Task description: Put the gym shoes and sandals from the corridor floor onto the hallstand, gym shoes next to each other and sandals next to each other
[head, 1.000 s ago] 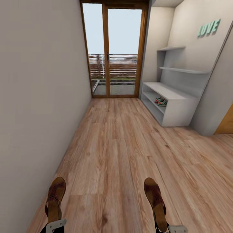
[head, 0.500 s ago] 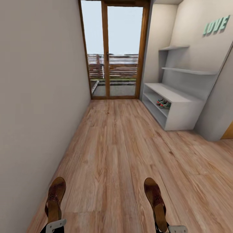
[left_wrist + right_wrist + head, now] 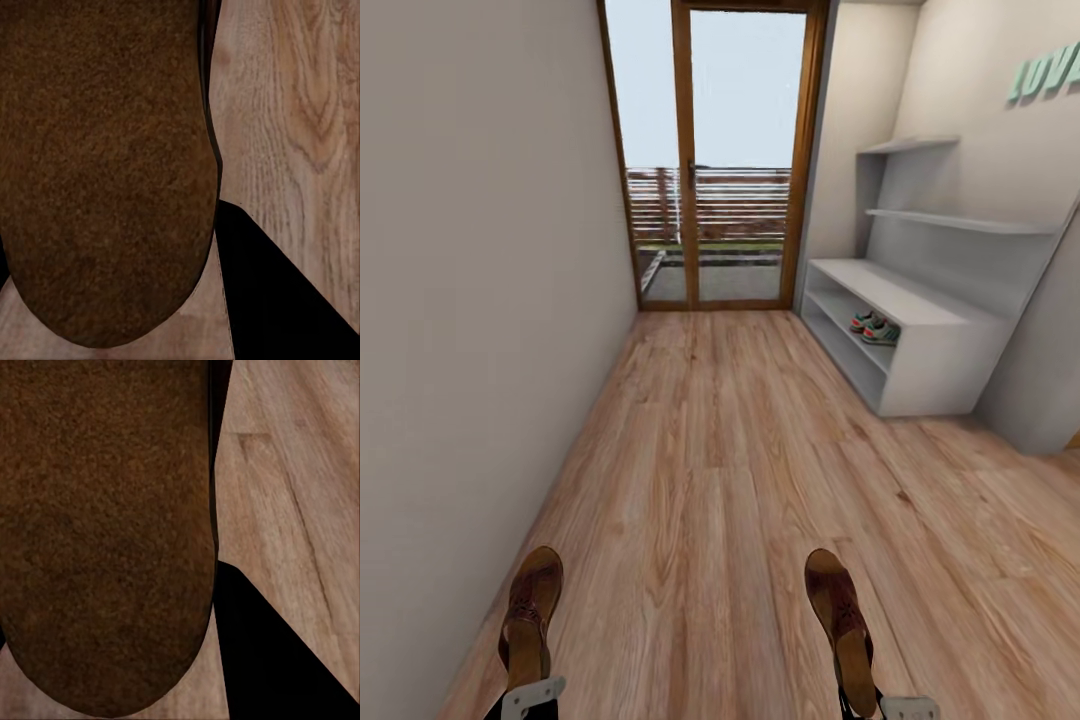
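At the near left of the head view, the left gripper (image 3: pixel 525 692) carries one brown sandal (image 3: pixel 531 616), toe pointing ahead, held above the corridor floor (image 3: pixel 730 480). Only a pale piece and black parts of the gripper show at the sandal's heel, so how far its fingers stand apart cannot be told, though it does appear to have hold of the shoe. In the left wrist view the sandal's rough dark sole (image 3: pixel 105 165) covers most of the frame, with wood planks (image 3: pixel 300 112) alongside it.

A plain wall (image 3: pixel 470 300) runs along the left side of the corridor, and a wood-framed glass door (image 3: pixel 710 160) closes the far end, with a railing outside.

At the near right, the right gripper (image 3: pixel 895 708) carries the other sandal (image 3: pixel 842 620) in the same manner, and its opening likewise cannot be read. The right wrist view shows that sole (image 3: pixel 105 532) against the planks (image 3: pixel 292 472).

Further right stands the light-grey hallstand (image 3: pixel 920 345). The two gym shoes (image 3: pixel 875 328) sit side by side on its upper open shelf below the bench top. Green letters (image 3: pixel 1045 75) hang on the wall above.
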Available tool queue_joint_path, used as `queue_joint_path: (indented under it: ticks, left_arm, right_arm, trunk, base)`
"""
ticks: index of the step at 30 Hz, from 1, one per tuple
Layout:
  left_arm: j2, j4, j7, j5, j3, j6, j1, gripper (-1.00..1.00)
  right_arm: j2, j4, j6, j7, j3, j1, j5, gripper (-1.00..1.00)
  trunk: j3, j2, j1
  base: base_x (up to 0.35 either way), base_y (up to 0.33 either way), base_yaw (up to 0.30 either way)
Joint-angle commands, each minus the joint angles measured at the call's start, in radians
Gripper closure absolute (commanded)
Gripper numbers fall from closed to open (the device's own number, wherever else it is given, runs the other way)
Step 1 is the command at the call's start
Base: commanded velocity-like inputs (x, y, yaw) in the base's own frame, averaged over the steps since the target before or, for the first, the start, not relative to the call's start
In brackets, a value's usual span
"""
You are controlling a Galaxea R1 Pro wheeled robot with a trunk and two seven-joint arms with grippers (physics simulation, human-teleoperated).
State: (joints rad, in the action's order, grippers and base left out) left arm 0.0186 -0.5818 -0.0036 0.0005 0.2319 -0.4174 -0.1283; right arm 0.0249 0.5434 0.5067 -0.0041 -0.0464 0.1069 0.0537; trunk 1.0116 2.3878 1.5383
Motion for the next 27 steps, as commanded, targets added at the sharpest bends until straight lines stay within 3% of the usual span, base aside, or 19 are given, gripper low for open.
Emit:
queue_joint_path:
  ticks: [1, 27]
  left_arm:
    - [0.000, 0.000, 0.001, -0.004, 0.001, -0.003, -0.001, 1.00]
    - [0.000, 0.000, 0.001, -0.004, 0.001, -0.002, -0.001, 1.00]
  right_arm:
    - [0.000, 0.000, 0.003, 0.001, -0.003, 0.001, 0.002, 1.00]
    - [0.000, 0.000, 0.003, 0.001, -0.003, 0.001, 0.002, 1.00]
  trunk:
    - [0.001, 0.000, 0.000]
    - [0.001, 0.000, 0.000]
  base:
    - [0.339, 0.000, 0.000]
    - [0.339, 0.000, 0.000]
